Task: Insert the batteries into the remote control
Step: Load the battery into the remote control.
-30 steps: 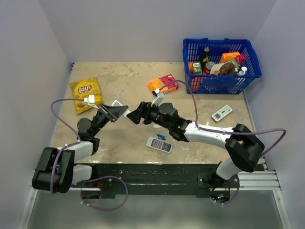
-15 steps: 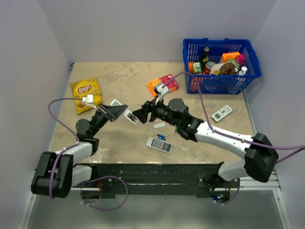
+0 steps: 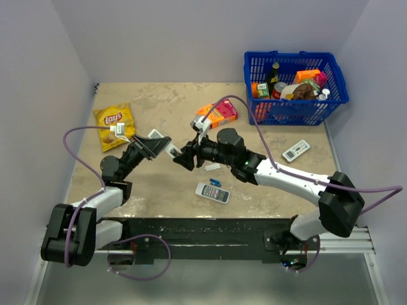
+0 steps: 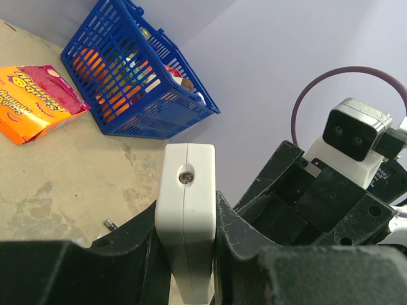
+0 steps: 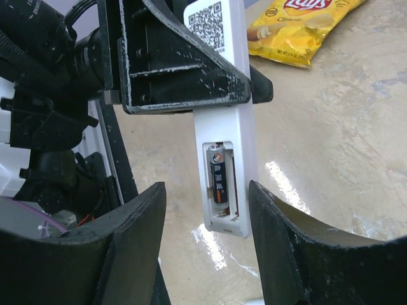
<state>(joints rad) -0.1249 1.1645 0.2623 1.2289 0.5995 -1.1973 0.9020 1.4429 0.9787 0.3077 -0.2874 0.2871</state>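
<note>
My left gripper [image 3: 160, 148] is shut on the slim white remote control [image 3: 172, 151] and holds it off the table, pointing right. In the left wrist view the remote control [image 4: 186, 203] is clamped edge-on between the jaws. The right wrist view shows its open compartment with one dark battery [image 5: 219, 178] seated inside. My right gripper [image 5: 206, 187] is open, with one finger on each side of the remote's free end and not touching it. A second tiny dark battery [image 4: 110, 223] lies on the table.
A blue basket [image 3: 296, 86] of groceries stands back right, an orange snack box [image 3: 217, 112] beside it, a Lay's bag [image 3: 114, 124] at left. A buttoned remote [image 3: 212, 192], a small blue item [image 3: 215, 182], a white cover piece [image 3: 213, 167] and a display remote [image 3: 296, 150] lie on the table.
My right gripper has swung back left to the remote's free end and its jaws have narrowed. The left gripper has kept its hold, shifting only slightly.
</note>
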